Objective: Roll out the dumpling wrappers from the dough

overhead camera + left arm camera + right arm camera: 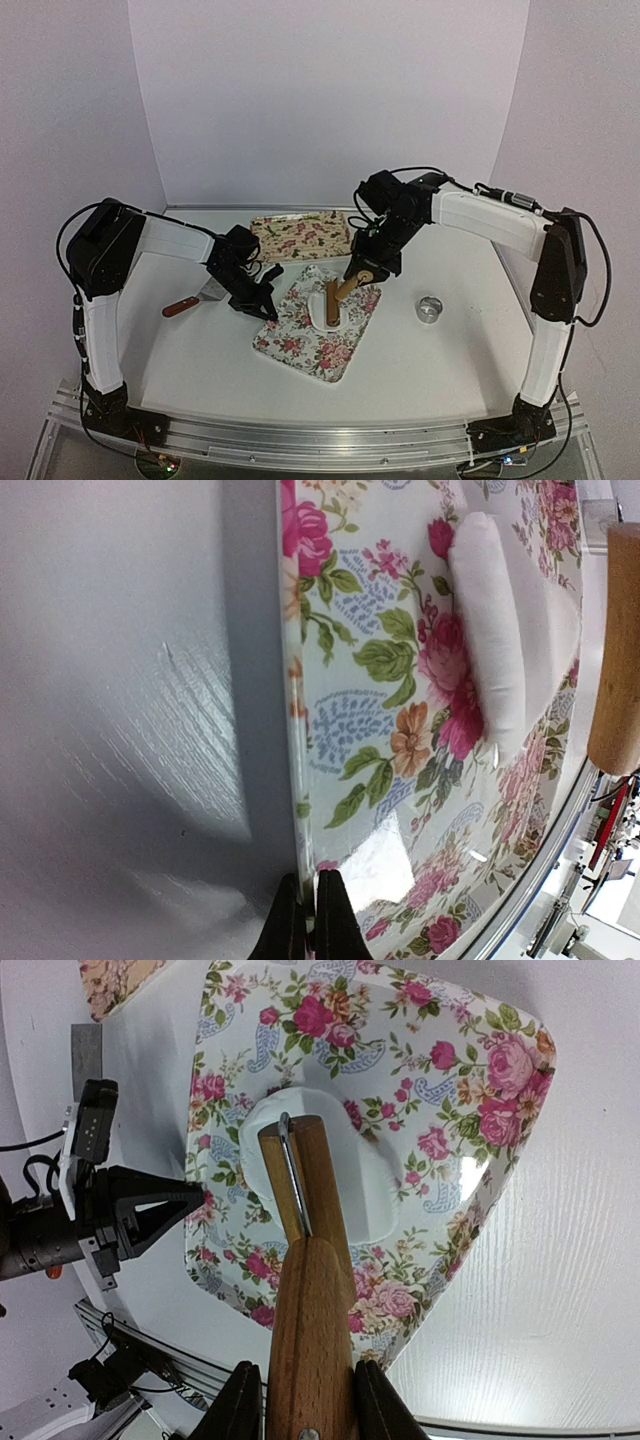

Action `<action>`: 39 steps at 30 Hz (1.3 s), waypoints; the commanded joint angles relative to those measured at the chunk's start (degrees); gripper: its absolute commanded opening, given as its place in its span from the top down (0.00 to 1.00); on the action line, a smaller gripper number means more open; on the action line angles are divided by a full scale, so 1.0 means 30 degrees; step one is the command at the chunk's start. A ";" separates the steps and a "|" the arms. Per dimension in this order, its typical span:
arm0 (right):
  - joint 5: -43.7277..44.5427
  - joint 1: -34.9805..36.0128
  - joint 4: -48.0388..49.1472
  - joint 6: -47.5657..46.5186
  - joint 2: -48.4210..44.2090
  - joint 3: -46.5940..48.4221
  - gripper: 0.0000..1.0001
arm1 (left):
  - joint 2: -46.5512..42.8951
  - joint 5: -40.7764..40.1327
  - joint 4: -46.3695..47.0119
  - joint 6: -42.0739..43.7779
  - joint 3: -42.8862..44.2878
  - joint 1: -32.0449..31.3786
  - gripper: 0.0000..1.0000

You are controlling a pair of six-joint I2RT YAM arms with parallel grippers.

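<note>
**Both arms at the flowered tray: left pinches the rim, right holds the pin on the dough.**
The left gripper [310,920] reaches in low, its jaws closed tight on the left rim of the glossy flowered tray [480,1090]. The right gripper [305,1400] angles down with its jaws partly apart, clamping the smooth wooden rolling pin [310,1290]. The pin's tip rests on the dough [375,1185], a soft white lump, partly flattened, mid-tray. A metal ring [430,309] stands well apart to the right.

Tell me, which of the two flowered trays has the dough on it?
The nearer, white-ground tray: dough lies on it under the rolling pin. The tan tray behind it shows none.
</note>
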 commanded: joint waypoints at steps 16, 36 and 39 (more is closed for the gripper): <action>-0.0284 -0.0958 0.0420 -0.0212 0.3768 -0.1197 1.00 | 0.0098 -0.0855 -0.0134 0.0334 -0.0359 0.0087 1.00; 0.2708 -0.0728 -0.1430 0.0423 0.4149 -0.2608 1.00 | -0.0120 -0.1586 -0.0379 0.0078 -0.0512 0.0498 1.00; 0.3126 -0.1255 -0.1427 0.0529 0.2915 -0.4567 1.00 | -0.0341 -0.1671 -0.0200 -0.0076 -0.0844 0.0911 1.00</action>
